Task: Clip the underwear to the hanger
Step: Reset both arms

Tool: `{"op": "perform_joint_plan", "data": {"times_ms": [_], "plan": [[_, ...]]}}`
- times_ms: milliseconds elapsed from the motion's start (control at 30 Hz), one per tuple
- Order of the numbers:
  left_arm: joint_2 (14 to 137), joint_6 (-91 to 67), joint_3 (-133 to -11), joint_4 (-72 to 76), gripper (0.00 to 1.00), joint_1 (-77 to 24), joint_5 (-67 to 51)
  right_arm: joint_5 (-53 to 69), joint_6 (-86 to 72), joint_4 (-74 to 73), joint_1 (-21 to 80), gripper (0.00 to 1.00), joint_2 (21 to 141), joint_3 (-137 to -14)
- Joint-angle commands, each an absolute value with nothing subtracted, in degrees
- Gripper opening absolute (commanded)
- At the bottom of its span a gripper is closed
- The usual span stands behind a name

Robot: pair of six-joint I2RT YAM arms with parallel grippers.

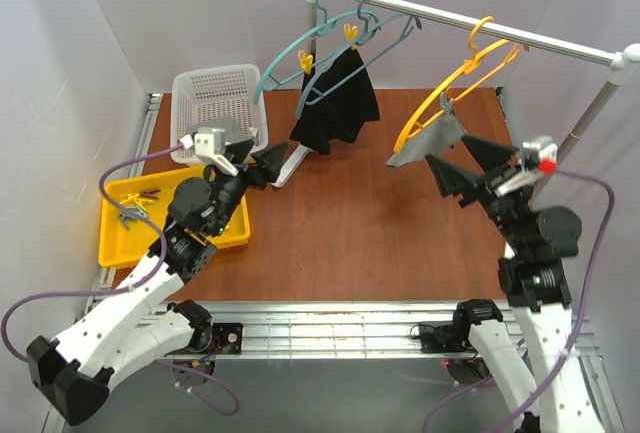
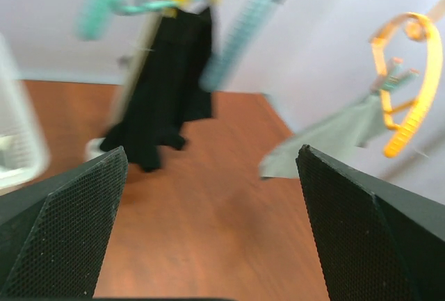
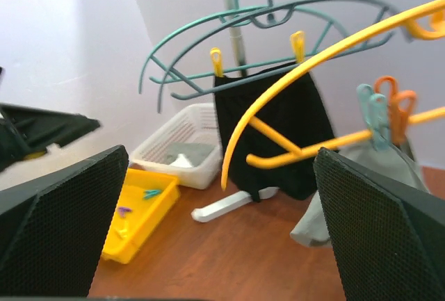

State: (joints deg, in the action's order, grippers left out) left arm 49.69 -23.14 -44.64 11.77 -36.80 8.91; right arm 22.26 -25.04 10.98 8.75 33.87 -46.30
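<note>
Top external: I see pegs [image 1: 135,203] in the yellow tray [image 1: 110,243]. Behind it, the white basket [image 1: 215,88] holds something grey [image 3: 182,155]. Both the left gripper [image 1: 275,165] and right gripper [image 1: 450,151] gape wide, empty.

Three hangers hang on one rail [image 1: 470,25]: a teal hanger [image 1: 300,48], a grey-blue hanger [image 1: 385,38] and the yellow-orange hanger [image 1: 440,103]. There are two hanging garments, one black garment [image 1: 340,103] and one grey underwear [image 1: 430,143]. The teal hanger carries two yellow clips [image 1: 306,60]. The yellow-orange hanger carries one blue clip [image 3: 370,110] and one orange clip [image 3: 398,106]. On the surface [image 1: 350,223] sit one white basket [image 1: 215,93] and one yellow tray [image 1: 115,228], which holds a few loose clips [image 1: 135,208] too small to count. There are two claws, a left claw [image 2: 212,149] and a right claw [image 3: 221,151].
</note>
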Motion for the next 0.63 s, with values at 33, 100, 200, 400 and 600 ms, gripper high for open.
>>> {"op": "perform_joint_plan", "data": {"times_ms": [33,100,200,400,600], "plan": [[43.69,-18.81,-41.14,0.80,0.90,-36.39,28.97,13.56,-14.25,2.30,8.79,0.99,20.44,-39.83],[41.06,-18.55,-38.68,-1.75,0.90,-36.39,35.31,6.03,-12.31,-2.09,8.88,0.99,16.45,-34.74],[38.24,-18.19,-35.78,-2.81,0.90,-36.39,37.97,-3.56,-10.02,-4.21,8.79,0.99,12.13,-29.63],[36.12,-17.67,-34.54,-4.13,0.89,-36.39,39.89,-3.17,-9.76,-5.28,8.79,0.99,14.67,-29.71],[38.05,-16.26,-35.15,-4.66,0.88,-36.39,40.43,-4.04,-9.23,-4.66,8.70,0.99,16.08,-29.27]]}}
